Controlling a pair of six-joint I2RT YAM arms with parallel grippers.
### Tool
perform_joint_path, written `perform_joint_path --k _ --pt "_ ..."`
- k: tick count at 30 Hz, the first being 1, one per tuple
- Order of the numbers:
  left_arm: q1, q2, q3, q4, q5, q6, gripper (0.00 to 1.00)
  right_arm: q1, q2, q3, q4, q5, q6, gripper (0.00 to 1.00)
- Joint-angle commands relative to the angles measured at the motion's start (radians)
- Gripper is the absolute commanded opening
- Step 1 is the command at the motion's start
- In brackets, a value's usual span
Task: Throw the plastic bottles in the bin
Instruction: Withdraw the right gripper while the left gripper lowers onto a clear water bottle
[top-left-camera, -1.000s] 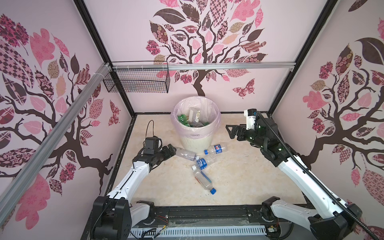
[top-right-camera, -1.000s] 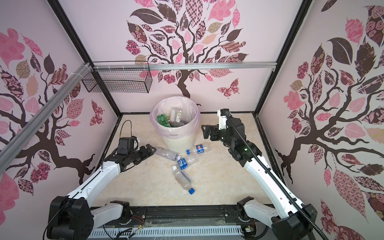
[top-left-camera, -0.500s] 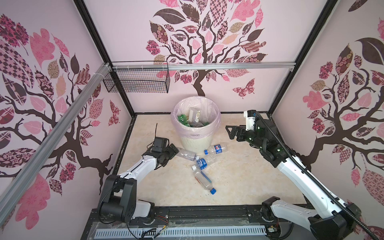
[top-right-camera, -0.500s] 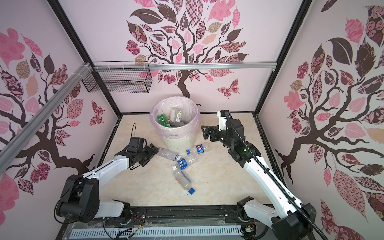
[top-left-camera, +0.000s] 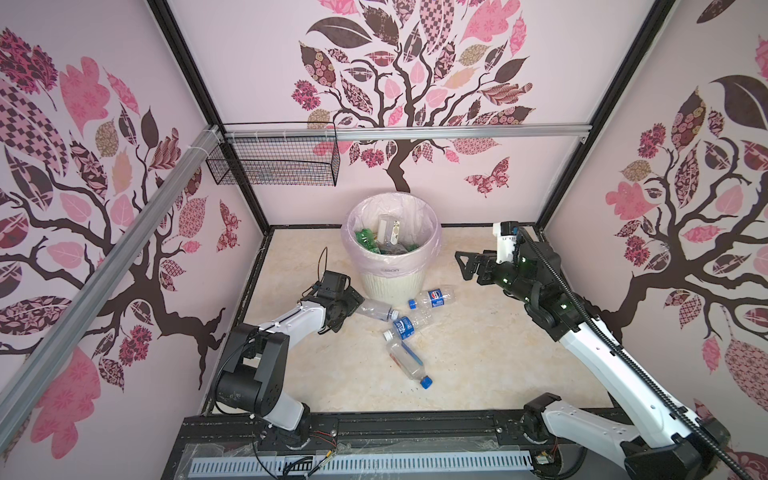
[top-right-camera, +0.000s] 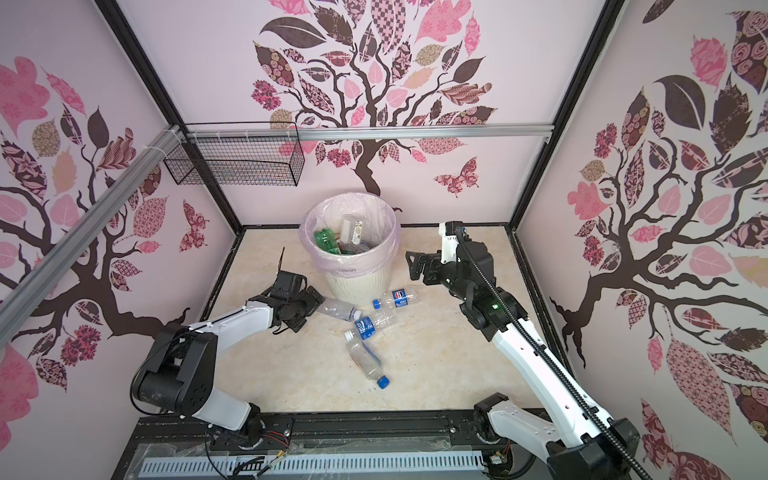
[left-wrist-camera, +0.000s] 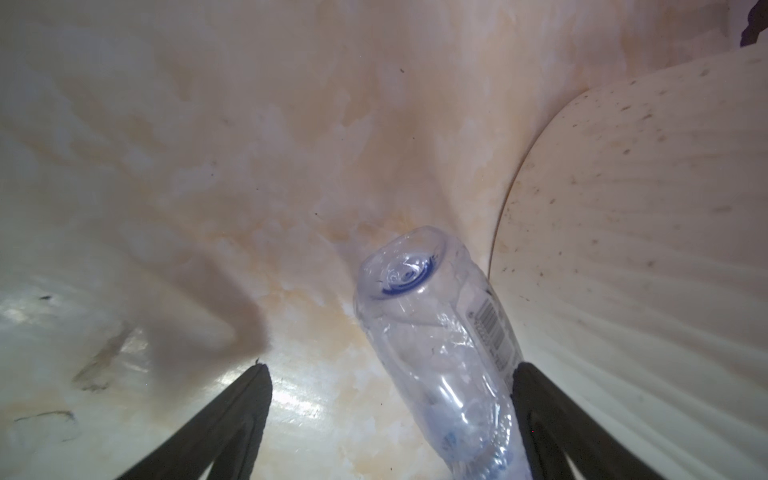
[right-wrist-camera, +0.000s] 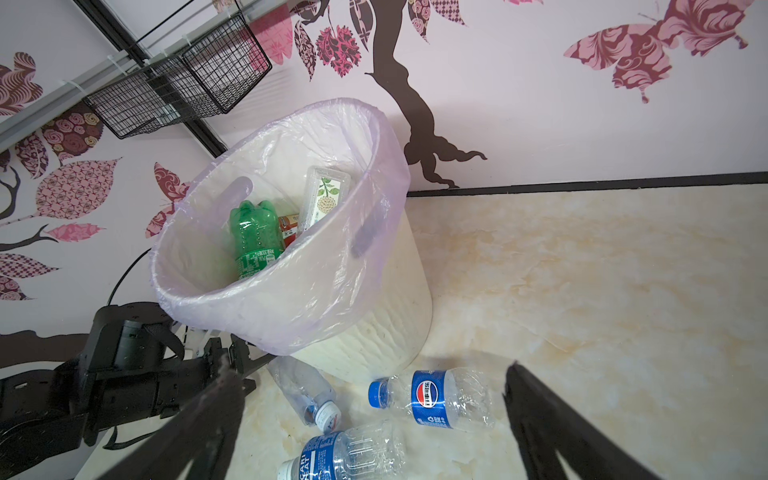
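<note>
Beside the round cream ribbed bin with a pink liner bag (top-left-camera: 390, 286): my left tool (left-wrist-camera: 390, 370) sits low, jaws wide apart.
Between those jaws: a crumpled clear plastic bottle (left-wrist-camera: 436, 332) lies on the beige marbled tabletop (top-left-camera: 478, 353), close against one finger and not clamped.
Right tool (top-left-camera: 463, 266): jaws apart, empty, hovering beside the bin.
Loose: three more clear plastic bottles (top-left-camera: 432, 297) lie just before the bin.
Inside the bin: a green plastic bottle (right-wrist-camera: 253, 237) among others.

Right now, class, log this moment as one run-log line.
left gripper: open, straddling clear bottle beside bin | right gripper: open, empty, raised | floor: three other bottles
</note>
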Motion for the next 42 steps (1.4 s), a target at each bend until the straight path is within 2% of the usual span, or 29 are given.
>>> perform_joint_path --k 1,13,22,28,32,38,42 --pt "-0.003 0.028 0.034 0.028 0.006 -0.017 0.91 0.0 -0.015 -0.009 0.007 0.02 -0.003 1.0" --pt "-0.011 0.096 0.043 0.057 0.031 -0.023 0.85 0.0 -0.01 -0.023 0.02 0.004 0.024 1.0" --pt "-0.013 0.119 0.011 0.09 0.058 -0.026 0.7 0.0 -0.017 -0.028 0.014 0.014 0.024 1.0" --pt "-0.014 0.083 -0.031 0.076 0.039 -0.002 0.62 -0.001 -0.02 -0.031 0.008 0.019 0.021 1.0" --pt "-0.009 0.042 -0.055 0.044 0.028 0.056 0.54 0.0 -0.025 -0.031 0.001 0.024 0.018 1.0" --pt "0.017 -0.041 -0.071 -0.038 -0.041 0.127 0.53 0.0 -0.02 -0.034 0.004 0.015 0.021 1.0" --pt "0.069 -0.08 -0.076 -0.074 -0.05 0.162 0.54 0.0 -0.016 -0.036 0.006 0.006 0.027 1.0"
